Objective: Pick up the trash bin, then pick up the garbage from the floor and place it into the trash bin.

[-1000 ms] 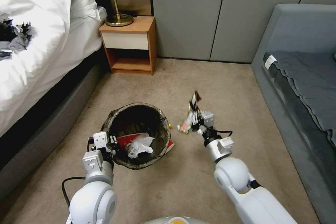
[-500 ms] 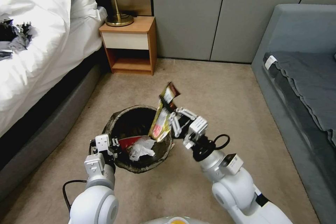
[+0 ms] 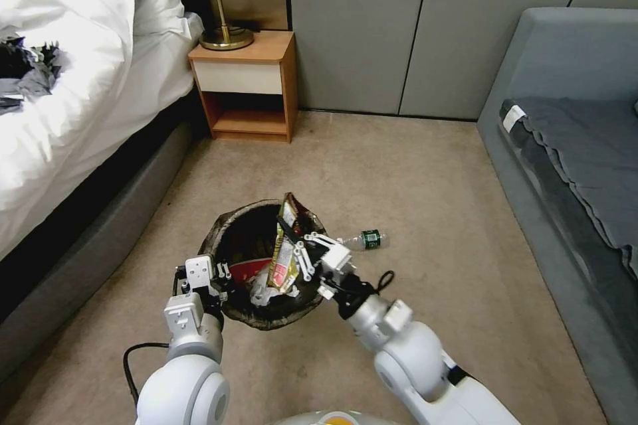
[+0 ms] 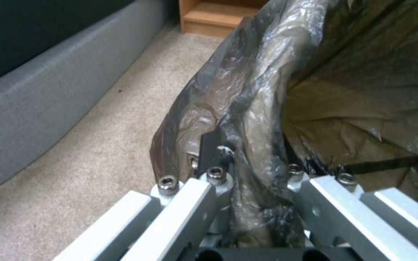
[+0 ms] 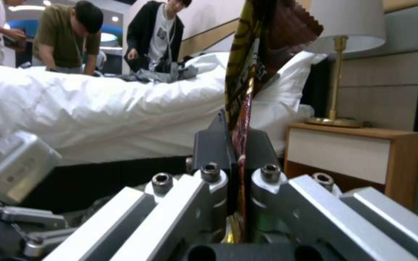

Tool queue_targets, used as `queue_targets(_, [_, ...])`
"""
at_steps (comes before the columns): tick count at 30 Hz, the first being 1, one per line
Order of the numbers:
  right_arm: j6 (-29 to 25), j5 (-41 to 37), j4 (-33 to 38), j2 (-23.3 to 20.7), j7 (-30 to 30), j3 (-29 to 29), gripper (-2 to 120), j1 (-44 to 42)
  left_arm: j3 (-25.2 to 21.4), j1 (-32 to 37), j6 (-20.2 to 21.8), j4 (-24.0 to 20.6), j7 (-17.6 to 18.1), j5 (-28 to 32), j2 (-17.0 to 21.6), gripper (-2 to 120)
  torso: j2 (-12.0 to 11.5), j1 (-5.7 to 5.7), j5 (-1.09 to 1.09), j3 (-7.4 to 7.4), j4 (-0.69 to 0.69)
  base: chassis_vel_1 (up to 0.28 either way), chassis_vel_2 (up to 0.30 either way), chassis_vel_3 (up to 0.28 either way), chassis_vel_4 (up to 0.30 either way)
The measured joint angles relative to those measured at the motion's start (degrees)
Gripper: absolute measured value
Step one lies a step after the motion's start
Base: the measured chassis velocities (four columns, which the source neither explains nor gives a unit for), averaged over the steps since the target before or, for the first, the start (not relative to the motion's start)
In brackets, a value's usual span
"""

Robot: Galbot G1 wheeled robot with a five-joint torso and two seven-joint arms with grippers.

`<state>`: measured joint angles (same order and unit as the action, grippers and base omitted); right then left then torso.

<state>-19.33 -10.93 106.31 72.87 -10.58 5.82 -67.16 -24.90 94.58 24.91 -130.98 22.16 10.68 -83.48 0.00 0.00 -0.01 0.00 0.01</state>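
**Snack packet held over the lined trash bin**

The trash bin (image 3: 266, 265), lined with a dark crinkled bag, is gripped at its near-left rim by the left gripper (image 3: 214, 277). In the left wrist view the left gripper (image 4: 248, 170) is seen with its fingers (image 4: 212, 145) closed tightly on the folded bag edge and rim of the trash bin (image 4: 364, 90). The bin is tilted slightly toward the robot, with beige carpet (image 3: 412, 166) all around it.

A yellow and brown snack packet (image 3: 287, 239) is pinched by the right gripper (image 3: 299, 259) and held upright over the right side of the bin's mouth, its lower end inside the opening. In the right wrist view the right gripper (image 5: 237, 145) is seen with its dark pads (image 5: 212, 141) pressed narrowly together on the snack packet (image 5: 248, 72), which rises above them.

Inside the bin, a crumpled white tissue (image 3: 260, 292) and a red-and-white packet (image 3: 249, 270) are seen lying at the bottom.

A clear plastic bottle (image 3: 364, 240) with a green label is lying on its side on the carpet, just beyond the bin's right side and near the right gripper.

A wooden nightstand (image 3: 247, 83) with a brass lamp base (image 3: 226, 38) is placed at the far wall, a white-sheeted bed (image 3: 73, 86) along the carpet's left edge and a grey sofa (image 3: 571, 146) along its right edge.
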Motion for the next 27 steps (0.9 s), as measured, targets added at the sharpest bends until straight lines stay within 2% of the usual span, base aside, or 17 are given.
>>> queue_targets(6, [0.0,1.0,-4.5,1.1,0.3,2.1,0,1.5,-0.1,0.1,0.0,-0.3,0.0,0.1,0.0,2,0.0,-0.01,0.00,0.00,-0.01,0.000,0.000,0.000,0.000])
queue_targets(8, [-0.2,2.1,-6.4,1.2,0.4,3.0,8,1.6,0.0,0.0,0.0,-0.4,0.0,0.2,0.0,2,0.0,0.00,0.01,0.00,-0.01,0.000,0.000,0.000,0.000])
queue_targets(9, [-0.2,2.1,-6.4,1.2,0.4,3.0,8,1.6,0.0,0.0,0.0,-0.4,0.0,0.2,0.0,2,0.0,0.00,0.01,0.00,-0.01,0.000,0.000,0.000,0.000])
queue_targets(12, [-0.6,3.1,-7.2,0.9,0.3,3.7,22,1.0,0.0,-0.2,0.0,-0.4,0.0,0.3,0.1,2,0.0,0.00,0.01,0.00,-0.01,0.000,0.000,0.000,0.000])
queue_targets(13, [-0.6,3.1,-7.2,0.9,0.3,3.7,22,1.0,0.0,-0.2,0.0,-0.4,0.0,0.3,0.1,2,0.0,0.00,0.01,0.00,-0.01,0.000,0.000,0.000,0.000])
queue_targets(16, [-1.0,3.8,-7.2,0.5,0.1,4.1,36,0.2,0.0,-0.4,0.1,-0.3,0.0,0.3,0.2,2,0.0,0.00,0.01,0.00,-0.01,0.000,0.000,0.000,0.000])
queue_targets(17, [-1.0,3.8,-7.2,0.5,0.1,4.1,36,0.2,0.0,-0.4,0.1,-0.3,0.0,0.3,0.2,2,0.0,0.00,0.01,0.00,-0.01,0.000,0.000,0.000,0.000])
queue_targets(20, [-1.2,4.4,-6.8,0.1,-0.1,4.3,49,-0.6,0.0,-0.6,0.2,-0.1,0.0,0.5,0.2,2,0.0,-0.01,0.01,0.00,-0.01,0.000,0.000,0.000,0.000])
queue_targets(21, [-1.2,4.4,-6.8,0.1,-0.1,4.3,49,-0.6,0.0,-0.6,0.2,-0.1,0.0,0.5,0.2,2,0.0,-0.01,0.01,0.00,-0.01,0.000,0.000,0.000,0.000])
queue_targets(24, [-1.5,5.0,-5.8,-0.5,-0.6,4.3,65,-1.4,0.0,-0.8,0.4,-0.1,0.0,0.7,0.3,2,0.0,-0.01,0.01,0.00,-0.01,0.000,0.000,0.000,0.000])
queue_targets(25, [-1.5,5.0,-5.8,-0.5,-0.6,4.3,65,-1.4,0.0,-0.8,0.4,-0.1,0.0,0.7,0.3,2,0.0,-0.01,0.01,0.00,-0.01,0.000,0.000,0.000,0.000])
queue_targets(27, [-1.9,5.3,-4.9,-0.8,-1.5,3.9,75,-2.1,-0.1,-0.9,0.4,-0.1,0.0,0.8,0.4,2,0.0,-0.01,0.01,0.00,-0.01,0.000,0.000,0.000,0.000])
